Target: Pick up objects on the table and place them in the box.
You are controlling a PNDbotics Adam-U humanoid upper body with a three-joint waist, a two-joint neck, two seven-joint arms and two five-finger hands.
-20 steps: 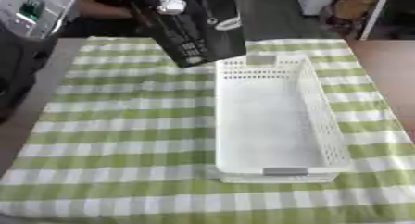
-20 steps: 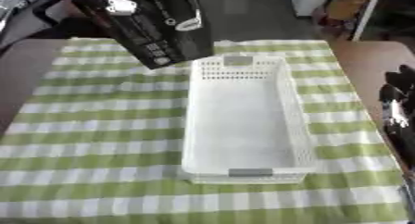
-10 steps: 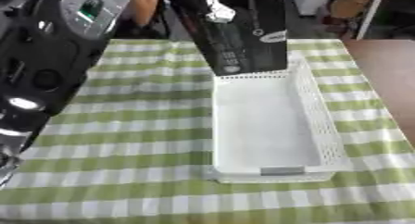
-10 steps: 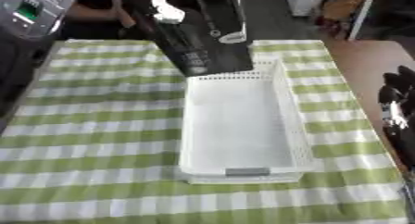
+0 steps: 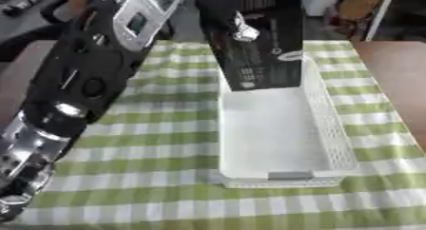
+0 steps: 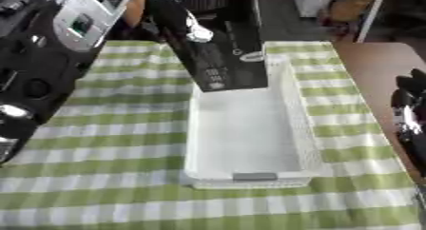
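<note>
Black carton (image 5: 259, 53) over white basket (image 5: 333, 129)

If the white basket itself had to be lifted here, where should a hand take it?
By a long side rim of the white basket, from the robot's right. That wall is bare and near the idle right hand; the far end sits under the black box held by the left hand.

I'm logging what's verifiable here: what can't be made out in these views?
- Left hand: blurred against the black box; grip unclear.
- Black box's print: too small, both views.
- White basket's far end: hidden behind the black box.
- Right hand: cut off by right eye view's edge.
</note>
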